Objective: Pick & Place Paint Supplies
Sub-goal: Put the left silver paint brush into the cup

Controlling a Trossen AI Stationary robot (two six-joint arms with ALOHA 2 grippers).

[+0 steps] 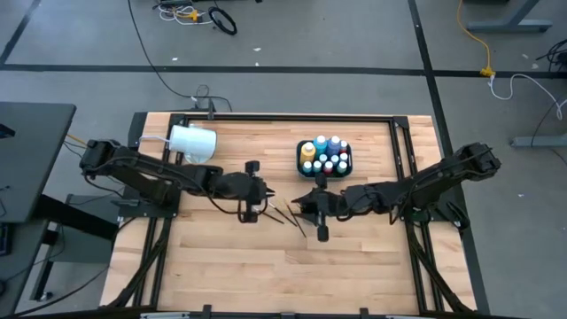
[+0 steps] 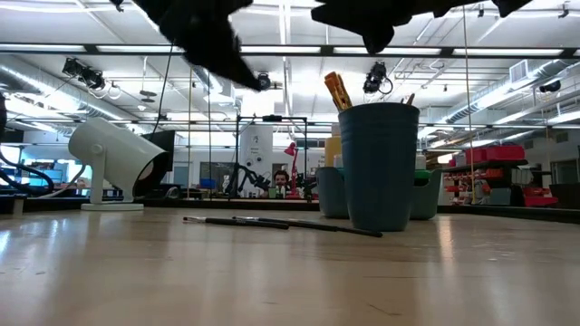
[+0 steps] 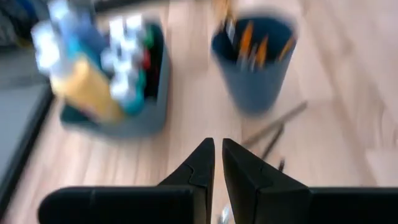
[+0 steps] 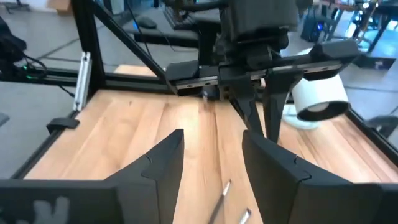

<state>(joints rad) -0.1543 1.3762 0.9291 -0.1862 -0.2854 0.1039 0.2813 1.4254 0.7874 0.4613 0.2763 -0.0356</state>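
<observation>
Right gripper [image 1: 299, 206] sits at frame centre in the high view, fingers [image 4: 163, 163] spread apart with nothing between them; in its wrist view bare wood and brush tips show in the gap. Left gripper [image 1: 266, 197] is just left of it, near but apart, fingers [image 3: 198, 167] pressed nearly together with only a thin slit, pinching nothing visible. Brushes [image 1: 285, 215], thin and dark, lie flat on the wooden table [image 1: 221, 275] between and slightly below the two grippers; the low view shows them [image 2: 272, 223] lying along the tabletop, left of a dark cup. Dark tray [image 1: 324, 158] upper right of centre holds the small paint bottles [image 1: 335, 164] with pale caps, plus a taller yellow bottle [image 1: 307, 152] and a blue bottle [image 1: 321, 144] at its left side. Dark blue cup [image 2: 378, 163] stands upright with yellow-handled items [image 2: 337, 91] sticking out. White lamp stands, upper left of the table.
</observation>
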